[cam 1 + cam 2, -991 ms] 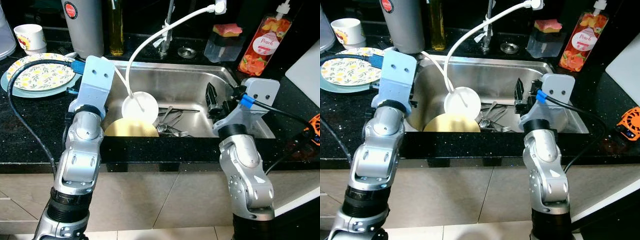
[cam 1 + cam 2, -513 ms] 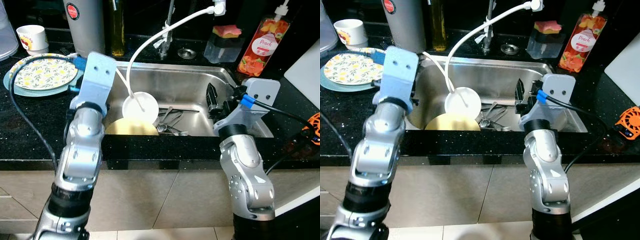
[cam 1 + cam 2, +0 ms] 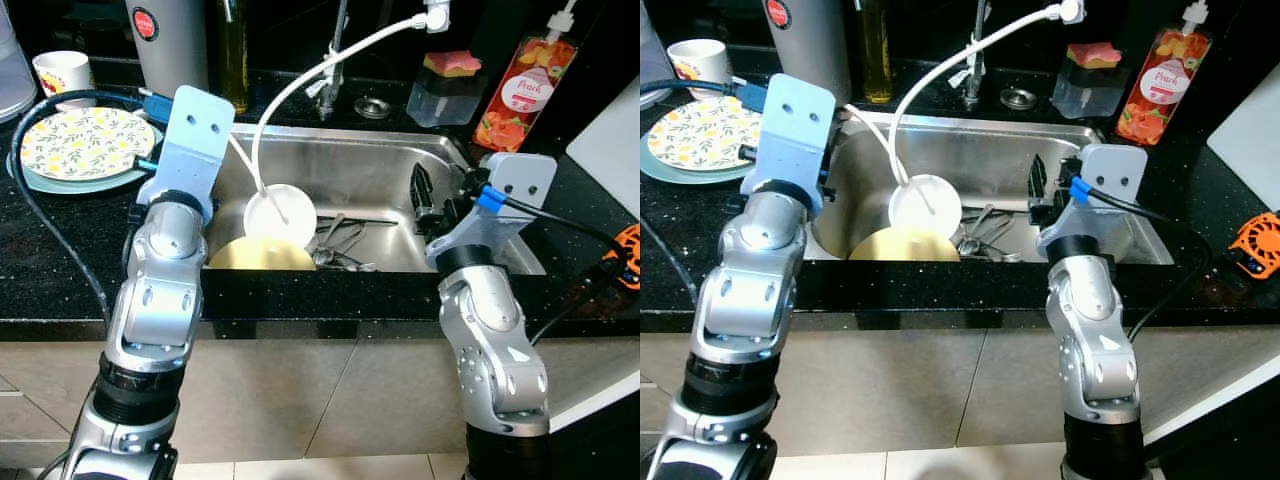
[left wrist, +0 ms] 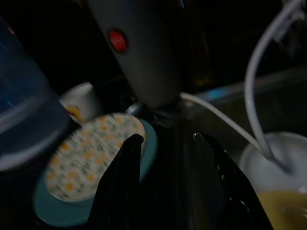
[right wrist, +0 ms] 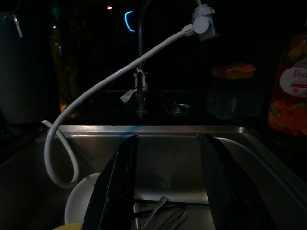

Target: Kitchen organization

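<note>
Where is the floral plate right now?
In the left eye view, the floral plate lies on the black counter, left of the sink, beside the left arm.

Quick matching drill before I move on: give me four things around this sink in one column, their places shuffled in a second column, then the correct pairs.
Things:
1. floral plate
2. white bowl
3. peach soap bottle
4. cutlery

Places:
A. on the counter behind the sink's right corner
B. loose on the sink floor, right of the bowl
C. on the counter left of the sink
D. in the sink, with the white hose reaching down to it

Pairs: 1-C, 2-D, 3-A, 4-B
</note>
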{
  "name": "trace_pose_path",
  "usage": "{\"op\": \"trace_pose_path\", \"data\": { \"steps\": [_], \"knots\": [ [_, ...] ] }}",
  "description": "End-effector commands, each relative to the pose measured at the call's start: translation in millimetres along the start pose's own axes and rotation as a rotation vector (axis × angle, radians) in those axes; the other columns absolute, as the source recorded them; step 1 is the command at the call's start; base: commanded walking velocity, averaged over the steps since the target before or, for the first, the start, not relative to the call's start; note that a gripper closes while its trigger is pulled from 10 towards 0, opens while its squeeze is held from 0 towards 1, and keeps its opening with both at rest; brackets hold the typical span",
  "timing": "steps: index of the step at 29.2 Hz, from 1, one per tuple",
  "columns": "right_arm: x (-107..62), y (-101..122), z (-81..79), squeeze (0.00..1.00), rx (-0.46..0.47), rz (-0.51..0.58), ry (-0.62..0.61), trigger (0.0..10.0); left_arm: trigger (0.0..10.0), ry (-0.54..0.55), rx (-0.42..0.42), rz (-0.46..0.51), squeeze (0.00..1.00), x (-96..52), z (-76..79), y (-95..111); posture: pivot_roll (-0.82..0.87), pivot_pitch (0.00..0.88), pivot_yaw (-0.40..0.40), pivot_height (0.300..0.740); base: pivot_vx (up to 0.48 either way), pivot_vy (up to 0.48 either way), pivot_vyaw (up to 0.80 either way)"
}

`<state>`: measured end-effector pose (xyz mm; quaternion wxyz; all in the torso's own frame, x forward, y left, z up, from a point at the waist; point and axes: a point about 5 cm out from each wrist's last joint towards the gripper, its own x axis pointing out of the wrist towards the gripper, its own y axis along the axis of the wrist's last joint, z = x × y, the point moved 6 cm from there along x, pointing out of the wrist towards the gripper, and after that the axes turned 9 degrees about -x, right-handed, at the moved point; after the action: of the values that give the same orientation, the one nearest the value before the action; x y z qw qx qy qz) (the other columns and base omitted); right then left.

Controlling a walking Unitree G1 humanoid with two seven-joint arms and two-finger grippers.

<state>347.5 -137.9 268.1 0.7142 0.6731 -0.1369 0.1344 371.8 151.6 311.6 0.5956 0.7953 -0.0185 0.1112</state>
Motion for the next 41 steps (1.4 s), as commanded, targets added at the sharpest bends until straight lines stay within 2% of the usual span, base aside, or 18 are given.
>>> {"op": "trace_pose_path", "data": {
  "steps": [1, 5, 7, 9, 16, 35, 41],
  "knots": [
    [-0.3, -6, 3.6, 0.0, 0.007, -0.025, -0.013, 10.0, 10.0, -0.014, 0.0, -0.009, 0.0, 0.4, 0.0, 0, 0.26, 0.037, -0.08, 0.74, 0.0, 0.0, 0.0],
    [-0.2, -6, 3.9, 0.0, 0.015, -0.025, -0.016, 10.0, 10.0, -0.023, -0.015, -0.011, 0.0, -1.2, 2.9, -2, 0.26, 0.04, -0.079, 0.74, 0.0, 0.0, 0.0],
    [-0.5, -6, 4.2, 0.0, 0.022, -0.026, -0.019, 10.0, 10.0, -0.063, -0.038, -0.012, 0.0, -8.3, 15.4, -6, 0.26, 0.044, -0.08, 0.74, 0.0, 0.0, 0.0],
    [-1.0, -7, 4.5, 0.0, 0.023, -0.029, -0.019, 10.0, 10.0, -0.082, -0.045, -0.011, 0.0, -11.7, 20.6, -6, 0.26, 0.047, -0.079, 0.74, 0.0, 0.0, 0.0],
    [-1.6, -8, 6.1, 0.0, 0.025, -0.033, -0.026, 10.0, 10.0, -0.057, -0.063, -0.02, 0.0, -7.4, 12.3, -6, 0.26, 0.05, -0.077, 0.74, 0.0, 0.104, 0.0],
    [-2.1, -9, 5.8, 0.0, 0.03, -0.037, -0.024, 10.0, 10.0, -0.05, -0.066, -0.02, 0.0, -7.6, 11.8, -7, 0.26, 0.056, -0.079, 0.74, 0.0, 0.468, 0.0],
    [-2.4, -9, 6.0, 0.0, 0.03, -0.037, -0.027, 10.0, 10.0, -0.063, -0.053, -0.012, 0.0, -7.6, 13.9, -5, 0.25, 0.057, -0.077, 0.74, 0.0, 0.056, 0.0]
  ]
}}
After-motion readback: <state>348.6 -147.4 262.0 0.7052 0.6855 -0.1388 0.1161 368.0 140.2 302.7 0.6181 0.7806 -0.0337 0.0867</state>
